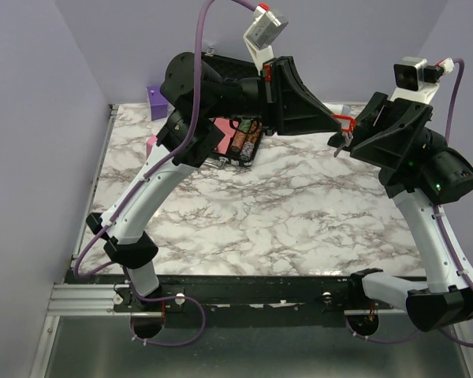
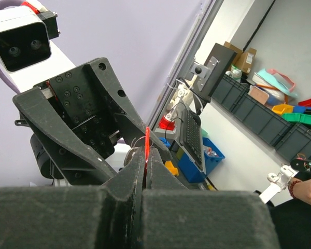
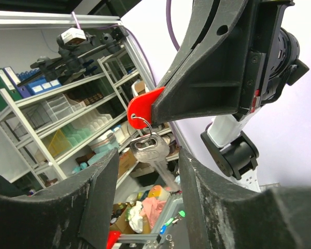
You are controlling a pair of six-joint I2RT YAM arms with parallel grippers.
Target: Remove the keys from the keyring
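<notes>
My left gripper (image 1: 337,126) is shut on the red keyring tag (image 1: 345,122) and holds it high above the table; in the left wrist view the tag (image 2: 146,147) shows edge-on between the closed fingers. In the right wrist view the red tag (image 3: 144,107) pokes from the left fingers, and a silver key (image 3: 151,149) hangs from its small wire ring. My right gripper (image 3: 147,171) is open, its fingers either side of the hanging key, not touching it. In the top view the right gripper (image 1: 348,140) sits just right of the tag, with the key (image 1: 340,143) a thin sliver below.
A black open case with patterned rolled items and a pink item (image 1: 219,135) lies at the back of the marble table (image 1: 284,220), under the left arm. A purple block (image 1: 158,102) stands at the back left corner.
</notes>
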